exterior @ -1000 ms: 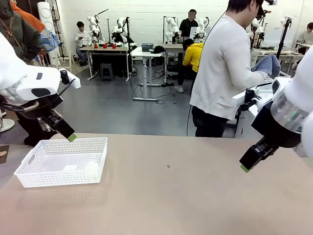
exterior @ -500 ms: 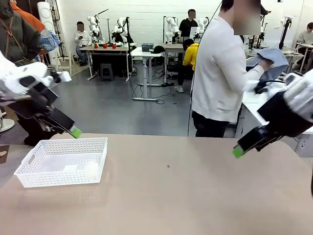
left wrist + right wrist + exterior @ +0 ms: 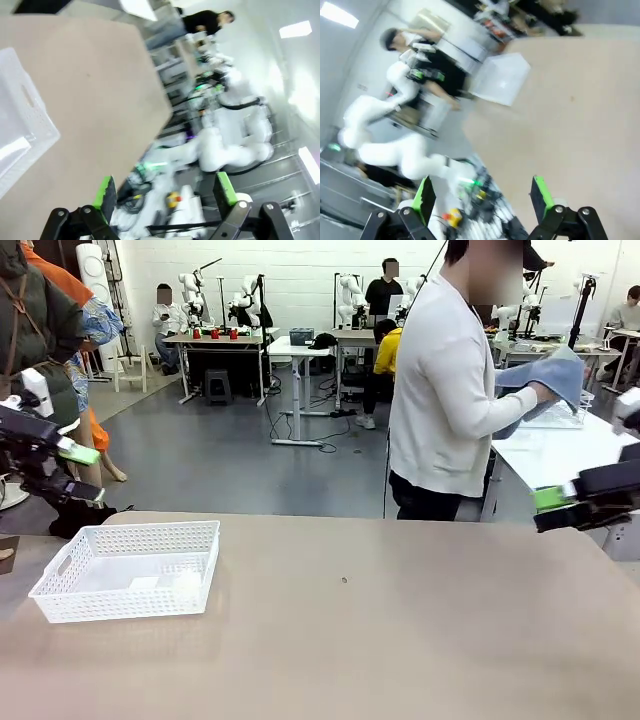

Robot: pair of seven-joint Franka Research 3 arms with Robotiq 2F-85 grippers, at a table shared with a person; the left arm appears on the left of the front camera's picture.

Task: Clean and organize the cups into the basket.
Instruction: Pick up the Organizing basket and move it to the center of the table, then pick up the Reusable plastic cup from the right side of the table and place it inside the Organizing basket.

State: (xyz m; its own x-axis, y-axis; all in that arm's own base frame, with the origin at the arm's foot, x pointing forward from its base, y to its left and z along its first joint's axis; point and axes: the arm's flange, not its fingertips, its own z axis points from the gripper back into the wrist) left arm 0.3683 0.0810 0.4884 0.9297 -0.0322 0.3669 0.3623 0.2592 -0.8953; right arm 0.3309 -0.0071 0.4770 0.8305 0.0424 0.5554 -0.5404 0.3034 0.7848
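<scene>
The white lattice basket (image 3: 125, 565) sits on the tan table (image 3: 350, 640) at the left, and no cup lies in it. It also appears in the left wrist view, basket (image 3: 20, 125), and in the right wrist view, basket (image 3: 502, 77). The cups are out of view. My left gripper (image 3: 88, 476) hangs open above the table's far left corner, beyond the basket, with nothing between its green pads (image 3: 106, 192). My right gripper (image 3: 548, 510) is open and empty over the table's right edge, its pads (image 3: 540, 192) wide apart.
A person in a white top (image 3: 450, 390) stands at the far side, turned to the right, holding a blue-grey cloth (image 3: 550, 375) over a side table (image 3: 560, 455). Other work tables and people fill the room behind.
Both arms have lifted and swung outward, the left toward the left edge, the right toward the right edge. The person has spread out the cloth and turned further right.
</scene>
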